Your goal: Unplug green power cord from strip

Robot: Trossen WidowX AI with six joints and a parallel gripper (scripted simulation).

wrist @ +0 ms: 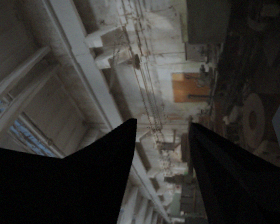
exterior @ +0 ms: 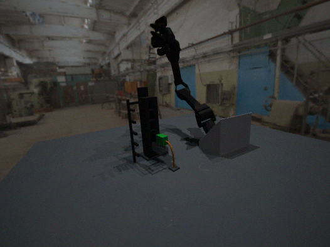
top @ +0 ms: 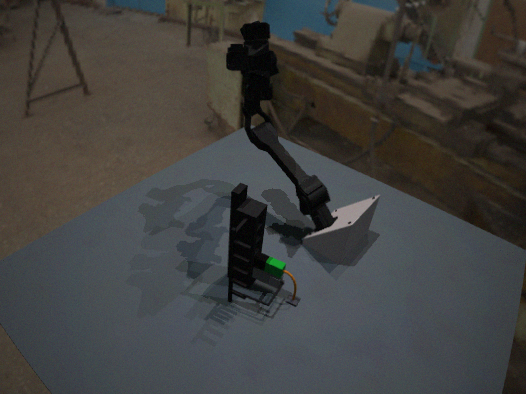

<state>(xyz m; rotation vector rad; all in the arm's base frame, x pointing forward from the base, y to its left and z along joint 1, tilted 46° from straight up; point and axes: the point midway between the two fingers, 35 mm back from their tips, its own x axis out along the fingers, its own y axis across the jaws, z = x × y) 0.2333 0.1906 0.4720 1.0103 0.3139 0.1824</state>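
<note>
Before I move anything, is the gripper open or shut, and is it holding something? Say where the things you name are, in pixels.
Gripper (top: pixel 255 30) (exterior: pixel 152 29) (wrist: pixel 163 127): partly open, nothing between its fingers.

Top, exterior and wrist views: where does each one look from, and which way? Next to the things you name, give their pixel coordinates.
Top: above the table (top: pixel 375 332), looking obliquely down; whole arm (top: pixel 285 159).
Exterior: lower, looking across the table (exterior: pixel 201 208); whole arm (exterior: pixel 188 99).
Wrist: on the arm, looking past both fingers toward walls and ceiling.
Top and exterior share the green plug (top: pixel 275 267) (exterior: pixel 162 140) and orange cord (top: pixel 294 283) (exterior: pixel 172 152).
</note>
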